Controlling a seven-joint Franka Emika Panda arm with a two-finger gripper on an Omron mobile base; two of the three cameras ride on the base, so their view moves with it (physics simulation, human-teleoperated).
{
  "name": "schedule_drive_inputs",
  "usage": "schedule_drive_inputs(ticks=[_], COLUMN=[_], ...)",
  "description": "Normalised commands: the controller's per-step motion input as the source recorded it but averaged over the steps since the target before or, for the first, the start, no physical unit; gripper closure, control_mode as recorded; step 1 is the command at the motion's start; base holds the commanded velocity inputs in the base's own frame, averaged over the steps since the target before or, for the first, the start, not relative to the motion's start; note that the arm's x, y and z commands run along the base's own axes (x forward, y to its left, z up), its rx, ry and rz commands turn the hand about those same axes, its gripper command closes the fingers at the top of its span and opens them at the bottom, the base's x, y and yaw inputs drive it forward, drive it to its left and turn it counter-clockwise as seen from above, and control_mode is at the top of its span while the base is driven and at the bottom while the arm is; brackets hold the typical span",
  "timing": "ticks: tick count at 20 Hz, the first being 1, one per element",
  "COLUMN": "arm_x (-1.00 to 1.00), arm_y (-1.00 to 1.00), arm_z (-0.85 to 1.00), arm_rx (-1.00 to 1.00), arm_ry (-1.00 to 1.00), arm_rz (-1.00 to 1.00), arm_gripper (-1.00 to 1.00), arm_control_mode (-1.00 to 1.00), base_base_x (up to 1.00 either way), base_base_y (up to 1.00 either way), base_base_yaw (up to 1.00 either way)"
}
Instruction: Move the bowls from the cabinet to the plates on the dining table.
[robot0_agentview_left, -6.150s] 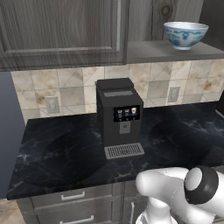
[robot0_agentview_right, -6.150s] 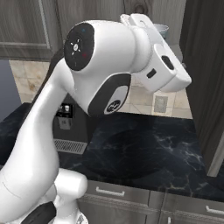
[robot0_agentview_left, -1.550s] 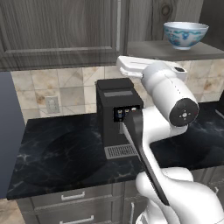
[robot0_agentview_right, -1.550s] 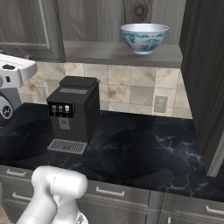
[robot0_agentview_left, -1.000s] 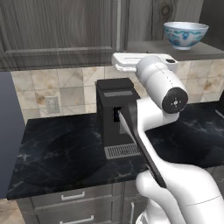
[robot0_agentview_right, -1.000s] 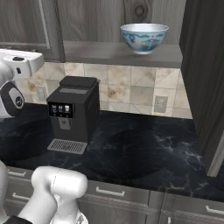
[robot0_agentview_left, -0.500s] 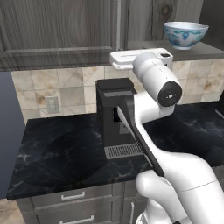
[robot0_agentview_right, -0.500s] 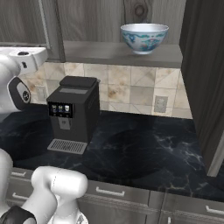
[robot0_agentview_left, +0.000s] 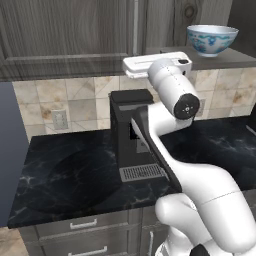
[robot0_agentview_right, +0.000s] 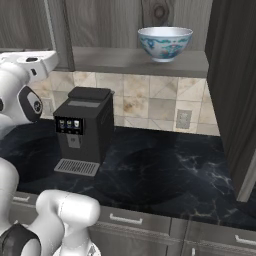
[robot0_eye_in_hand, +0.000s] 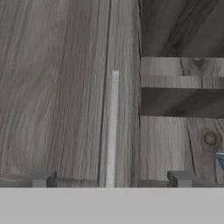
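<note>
Nearest the base, grey drawer fronts (robot0_agentview_right: 125, 220) run under a black marble surface (robot0_agentview_right: 165, 175) that carries a coffee machine (robot0_agentview_right: 82, 127) against the tiled backsplash (robot0_agentview_right: 150, 102). None of that belongs to the job; it stands between the robot and the wall units.

Above the machine, the arm reaches up so the tool (robot0_eye_in_hand: 110, 179) faces the closed cabinet door (robot0_agentview_left: 65, 35). Hand view: both fingertips (robot0_eye_in_hand: 41, 178) stand wide apart, nothing between them, straddling the slim pale handle (robot0_eye_in_hand: 113, 127) on the door's edge strip. Judgement: the tool is spread as wide as it goes to take that handle, since a closed door likely hides the second bowl. Whether the tips touch the door yet, I cannot tell.

Farther right, the white bowl with blue pattern (robot0_agentview_right: 165, 42) sits upright on an open shelf (robot0_agentview_right: 140, 62) beside the door, well apart from the tool, to its right and a little higher. A blue sliver at the right edge of the hand view may be its rim; too small to be sure.
</note>
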Motion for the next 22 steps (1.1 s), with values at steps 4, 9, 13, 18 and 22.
schedule_drive_inputs(ticks=[4,9,13,18,22], arm_x=[0.28,0.3,0.31,0.29,0.26], arm_y=[0.0,0.0,0.01,0.06,0.08], arm_z=[0.0,0.0,0.0,0.0,0.0], arm_rx=[0.0,0.0,0.0,0.0,0.0], arm_ry=[-0.03,-0.01,-0.01,-0.02,-0.03], arm_rz=[0.0,0.0,0.0,0.0,-0.01], arm_gripper=[-1.0,-1.0,-1.0,-1.0,-1.0], arm_control_mode=[-1.0,-1.0,-1.0,-1.0,-1.0], base_base_x=[0.0,0.0,0.0,0.0,0.0], base_base_y=[0.0,0.0,0.0,0.0,0.0], base_base_yaw=[0.0,0.0,0.0,0.0,0.0])
